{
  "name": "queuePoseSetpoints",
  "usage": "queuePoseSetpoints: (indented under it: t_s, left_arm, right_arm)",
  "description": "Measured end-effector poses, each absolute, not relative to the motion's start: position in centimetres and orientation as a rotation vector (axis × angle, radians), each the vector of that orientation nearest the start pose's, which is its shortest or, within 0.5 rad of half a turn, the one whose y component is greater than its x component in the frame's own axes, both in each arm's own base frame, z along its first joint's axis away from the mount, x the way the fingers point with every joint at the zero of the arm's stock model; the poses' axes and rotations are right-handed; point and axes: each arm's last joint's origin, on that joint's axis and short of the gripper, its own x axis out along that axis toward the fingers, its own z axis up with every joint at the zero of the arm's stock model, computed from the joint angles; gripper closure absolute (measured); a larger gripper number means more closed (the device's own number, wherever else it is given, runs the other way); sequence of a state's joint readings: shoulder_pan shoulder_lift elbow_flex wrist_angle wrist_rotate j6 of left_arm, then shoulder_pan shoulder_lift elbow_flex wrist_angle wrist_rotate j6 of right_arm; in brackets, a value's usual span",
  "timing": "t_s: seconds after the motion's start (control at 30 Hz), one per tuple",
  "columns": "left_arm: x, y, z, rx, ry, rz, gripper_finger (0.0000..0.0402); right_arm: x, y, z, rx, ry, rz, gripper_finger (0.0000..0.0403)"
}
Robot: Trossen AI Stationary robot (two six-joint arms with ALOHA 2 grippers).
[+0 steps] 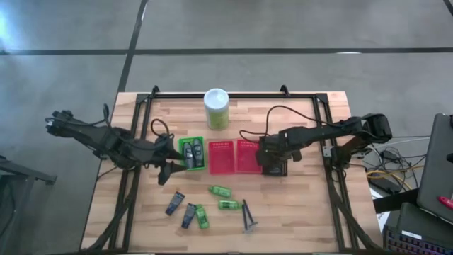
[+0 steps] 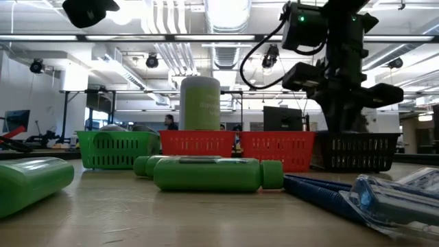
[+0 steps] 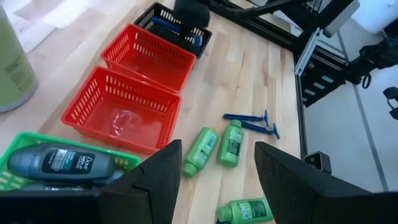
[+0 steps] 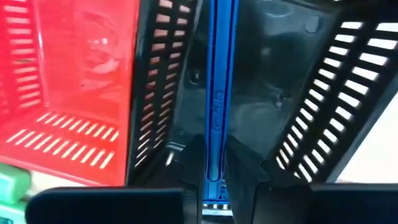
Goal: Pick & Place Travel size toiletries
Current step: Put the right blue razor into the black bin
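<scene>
black basket [image 1: 274, 167]: in the high view mostly covered by the right gripper [image 1: 272, 161]; its contents cannot be made out from above.
blue razor [image 4: 217, 106]: its lower end vanishes between the right gripper's fingers; the handle's far end is cut off at the picture's edge.
green basket [image 3: 15, 163]: cut off by the left wrist picture's edge, partly behind the left gripper [image 3: 217, 180].
grey tube [image 3: 59, 163]: label too small to read fully.
green canister [image 3: 13, 68]: only one side shows in the left wrist view.
near bottle [image 2: 31, 180]: blurred, cut off at the low view's edge.
razor pack [image 2: 394, 199]: blurred, cut by the edge.
</scene>
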State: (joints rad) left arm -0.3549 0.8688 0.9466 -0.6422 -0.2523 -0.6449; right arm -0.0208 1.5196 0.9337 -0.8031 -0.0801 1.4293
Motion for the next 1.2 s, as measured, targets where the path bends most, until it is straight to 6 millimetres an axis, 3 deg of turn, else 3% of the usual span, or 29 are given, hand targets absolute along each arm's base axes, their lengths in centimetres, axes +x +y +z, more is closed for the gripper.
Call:
queuePoseSetpoints:
  t_s: [0.37,0.77,0.97,1.2]
  left_arm:
    - [16.2,-5.2,33.3,-0.466,0.547,0.083,0.0195]
    - [16.2,-5.2,33.3,-0.471,0.546,0.085,0.0195]
    - [16.2,-5.2,33.3,-0.473,0.546,0.085,0.0195]
    - [16.2,-5.2,33.3,-0.474,0.546,0.086,0.0195]
  right_arm:
    - [25.3,-0.3,17.6,1.258,1.223,-0.967,0.0353]
    - [25.8,-0.4,18.3,1.23,1.193,-0.955,0.0238]
    - [27.0,-0.4,21.8,1.152,1.098,-0.974,0.0193]
    - [28.6,1.7,25.4,1.145,1.012,-0.895,0.0183]
